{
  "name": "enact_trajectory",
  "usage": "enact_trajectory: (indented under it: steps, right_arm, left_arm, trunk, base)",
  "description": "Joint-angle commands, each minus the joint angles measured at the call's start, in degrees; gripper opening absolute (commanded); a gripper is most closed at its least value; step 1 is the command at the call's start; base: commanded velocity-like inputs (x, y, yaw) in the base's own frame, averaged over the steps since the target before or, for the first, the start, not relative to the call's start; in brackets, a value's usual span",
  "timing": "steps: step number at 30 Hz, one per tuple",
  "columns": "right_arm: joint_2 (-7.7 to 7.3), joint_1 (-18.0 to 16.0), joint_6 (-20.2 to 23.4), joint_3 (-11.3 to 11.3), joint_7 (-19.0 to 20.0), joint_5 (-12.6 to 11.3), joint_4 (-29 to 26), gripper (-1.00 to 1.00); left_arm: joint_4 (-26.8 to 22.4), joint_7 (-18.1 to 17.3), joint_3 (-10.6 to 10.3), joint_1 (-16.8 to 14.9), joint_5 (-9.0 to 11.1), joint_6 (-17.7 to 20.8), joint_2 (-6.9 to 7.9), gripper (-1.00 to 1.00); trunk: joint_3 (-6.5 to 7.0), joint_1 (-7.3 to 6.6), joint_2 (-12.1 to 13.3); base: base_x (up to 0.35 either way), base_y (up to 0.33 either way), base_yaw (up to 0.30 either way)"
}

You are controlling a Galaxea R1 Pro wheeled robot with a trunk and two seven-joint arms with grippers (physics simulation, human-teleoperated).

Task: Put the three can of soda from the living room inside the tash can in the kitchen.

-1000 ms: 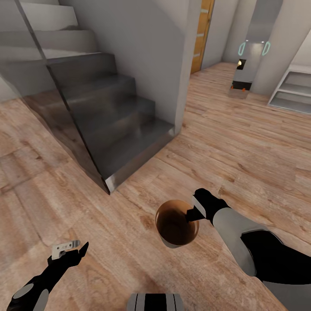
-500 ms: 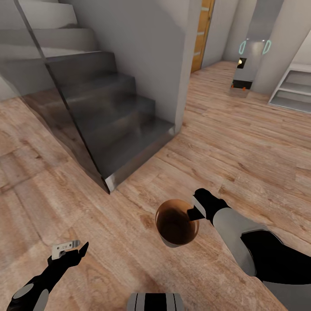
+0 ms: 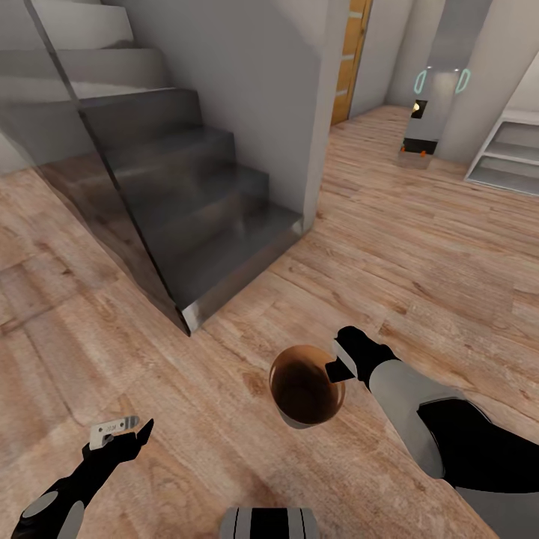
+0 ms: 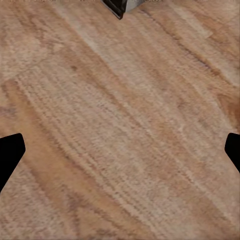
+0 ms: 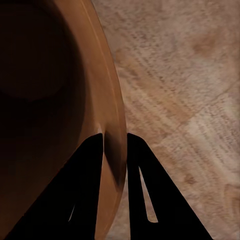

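1. The right gripper (image 3: 335,369) is clamped on the rim of the bin (image 3: 305,389); in the right wrist view one finger (image 5: 85,185) lies inside the wall and the other outside, with the rim (image 5: 112,150) pinched between them.
2. The bin is carried above the wood floor (image 3: 419,254), in front of the robot and slightly to its right. Its copper-brown inside faces up (what lies at the dark bottom cannot be made out).
3. The left gripper (image 3: 120,433) hangs low at the robot's left, well apart from the bin. Its fingers are spread wide and hold nothing; in the left wrist view the fingertips (image 4: 10,152) sit at opposite edges over bare planks.
4. A dark grey staircase (image 3: 187,202) with a glass side panel (image 3: 82,217) stands ahead on the left; its lowest step reaches out toward the bin's side of the floor.
5. A grey wall (image 3: 292,105) closes the staircase on its right.
6. Beyond that, the floor runs on to an orange-brown door (image 3: 350,60), a grey column (image 3: 434,82) and white shelves (image 3: 509,153).
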Motion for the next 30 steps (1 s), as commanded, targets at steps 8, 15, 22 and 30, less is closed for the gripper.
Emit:
enact_trajectory:
  steps: [8,15,22,30]
  right_arm:
    - [0.01,0.1,-0.2,-0.4,0.2,-1.5,0.0,-1.00]
    - [-0.08,0.1,-0.4,-0.5,0.2,-1.5,0.0,-1.00]
    - [-0.08,0.1,-0.4,-0.5,0.2,-1.5,-0.1,-1.00]
    - [-0.17,0.1,-0.4,-0.5,0.3,-1.5,-0.1,-1.00]
  left_arm:
    - [0.0,0.1,0.0,0.0,0.0,0.0,0.00,1.00]
    - [-0.1,0.3,0.0,-0.1,0.0,0.0,0.00,1.00]
    - [-0.1,0.4,-0.1,-0.1,0.0,0.1,0.00,1.00]
    - [0.0,0.4,-0.1,-0.1,-0.1,0.1,0.00,1.00]
  trunk:
    - [-0.01,0.01,0.0]
    - [1.32,-0.14,0.1]
    - [2.87,-0.32,0.2]
    - [4.64,-0.53,0.3]
  base:
    - [0.000,0.000,0.000]
    - [0.000,0.000,0.000]
    - [0.000,0.000,0.000]
    - [0.000,0.000,0.000]
